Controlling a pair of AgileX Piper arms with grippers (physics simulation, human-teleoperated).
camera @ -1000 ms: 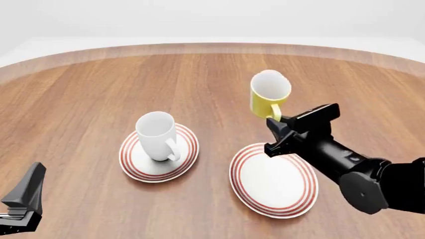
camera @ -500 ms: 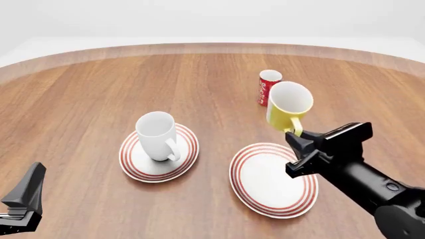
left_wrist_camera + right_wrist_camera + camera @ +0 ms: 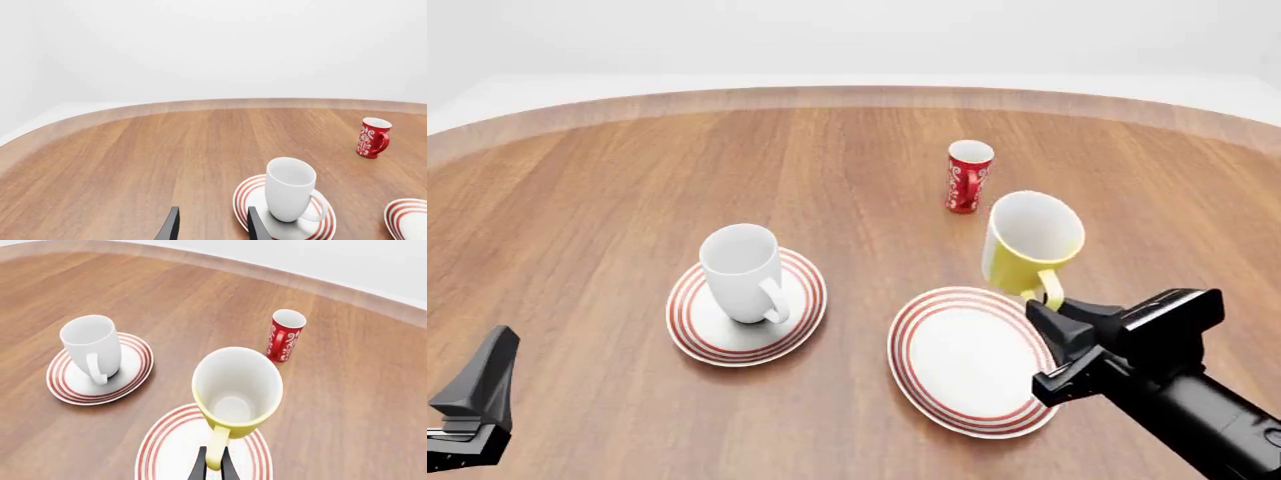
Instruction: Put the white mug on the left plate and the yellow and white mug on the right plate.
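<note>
The white mug (image 3: pixel 745 272) stands upright on the left plate (image 3: pixel 701 335), its handle turned to the near right; the left wrist view shows the white mug (image 3: pixel 290 189) on that left plate (image 3: pixel 243 197) too. My right gripper (image 3: pixel 1044 305) is shut on the handle of the yellow and white mug (image 3: pixel 1030 248), which hangs in the air over the far right rim of the right plate (image 3: pixel 961 365). In the right wrist view the yellow and white mug (image 3: pixel 237 390) is above the right plate (image 3: pixel 160 450), held by the right gripper (image 3: pixel 213 470). My left gripper (image 3: pixel 212 227) is open at the near left (image 3: pixel 483 390).
A red cup with a white pattern (image 3: pixel 968 177) stands on the table behind the yellow and white mug, also seen as the red cup (image 3: pixel 287 335) in the right wrist view. The wooden table's curved far edge (image 3: pixel 854 95) runs across the back.
My right gripper has carried the yellow and white mug nearer and to the right, lower over the right plate's far rim, uncovering the red cup behind. The left arm has not moved.
</note>
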